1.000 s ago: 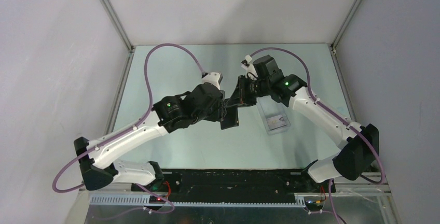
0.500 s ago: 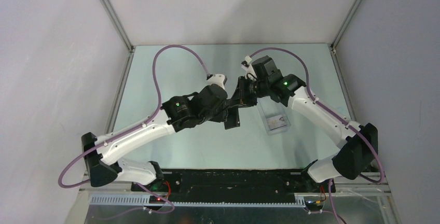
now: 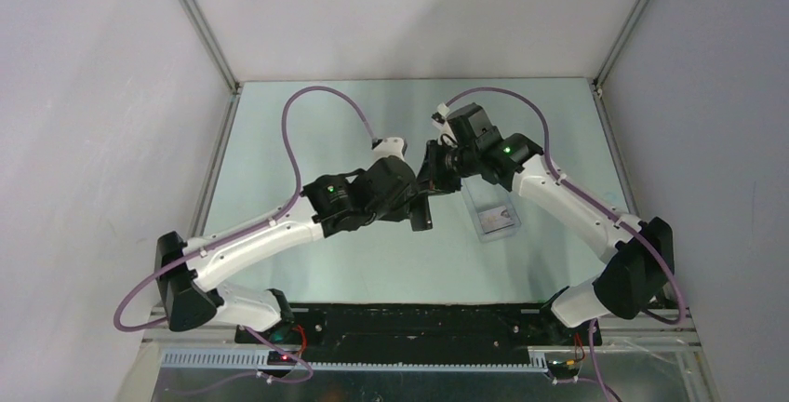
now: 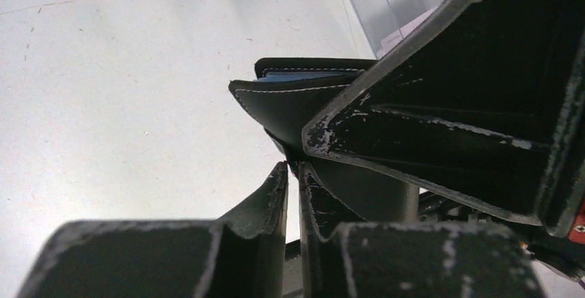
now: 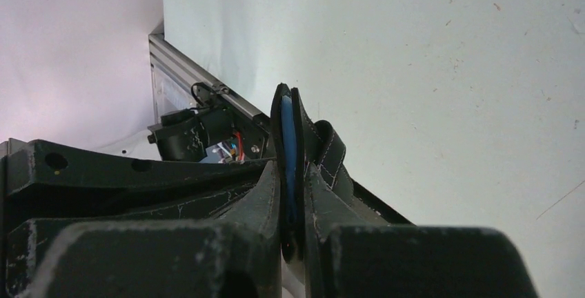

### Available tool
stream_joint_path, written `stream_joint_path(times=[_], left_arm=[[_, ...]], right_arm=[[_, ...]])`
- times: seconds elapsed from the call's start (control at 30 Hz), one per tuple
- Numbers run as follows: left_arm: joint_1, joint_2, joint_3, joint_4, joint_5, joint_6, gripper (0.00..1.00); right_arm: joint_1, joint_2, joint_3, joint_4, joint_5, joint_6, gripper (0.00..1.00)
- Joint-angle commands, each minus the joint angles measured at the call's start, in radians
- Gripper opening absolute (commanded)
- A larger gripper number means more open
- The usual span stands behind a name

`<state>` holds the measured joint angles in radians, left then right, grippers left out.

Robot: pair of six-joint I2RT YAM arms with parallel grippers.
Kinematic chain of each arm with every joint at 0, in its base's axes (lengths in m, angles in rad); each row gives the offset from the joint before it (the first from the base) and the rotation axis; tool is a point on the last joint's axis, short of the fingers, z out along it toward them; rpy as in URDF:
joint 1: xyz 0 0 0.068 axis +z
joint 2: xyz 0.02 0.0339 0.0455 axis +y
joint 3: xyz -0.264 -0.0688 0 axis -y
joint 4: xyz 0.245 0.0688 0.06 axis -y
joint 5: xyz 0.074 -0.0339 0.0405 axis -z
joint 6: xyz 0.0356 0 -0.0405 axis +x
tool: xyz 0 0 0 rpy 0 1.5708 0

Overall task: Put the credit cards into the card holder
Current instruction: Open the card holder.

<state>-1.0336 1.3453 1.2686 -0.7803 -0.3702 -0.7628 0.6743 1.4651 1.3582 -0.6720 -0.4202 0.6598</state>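
Two robot arms meet over the middle of the table (image 3: 307, 132), with the black card holder (image 3: 421, 208) between them.

My right gripper (image 5: 292, 171) is clamped tight on the folded card holder, seen edge-on, with its blue lining showing between the fingers. My left gripper (image 4: 292, 174) sits at the card holder's 9 o'clock side, its jaws almost together with only a slit between them. I cannot tell whether they have nipped a flap or nothing. The credit cards (image 3: 500, 221) lie in the clear plastic box (image 3: 486, 199), just at 3 o'clock of the card holder. Risks, as I judge them: if the left jaws catch both flaps, the card holder will not open. A pull against the right grip could drag it free and drop it. The grippers are also close enough to knock together.
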Motion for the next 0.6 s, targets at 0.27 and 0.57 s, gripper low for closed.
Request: stream_joint_path(times=[0.27, 0.57], left_arm=[[0.101, -0.032, -0.168, -0.197, -0.087, -0.006, 0.16], [0.146, -0.232, -0.158, -0.143, 0.013, 0.011, 0.56]], right_arm=[[0.004, -0.035, 0.074, 0.039, -0.091, 0.017, 0.0], [0.003, -0.023, 0.07, 0.026, -0.081, 0.002, 0.0]])
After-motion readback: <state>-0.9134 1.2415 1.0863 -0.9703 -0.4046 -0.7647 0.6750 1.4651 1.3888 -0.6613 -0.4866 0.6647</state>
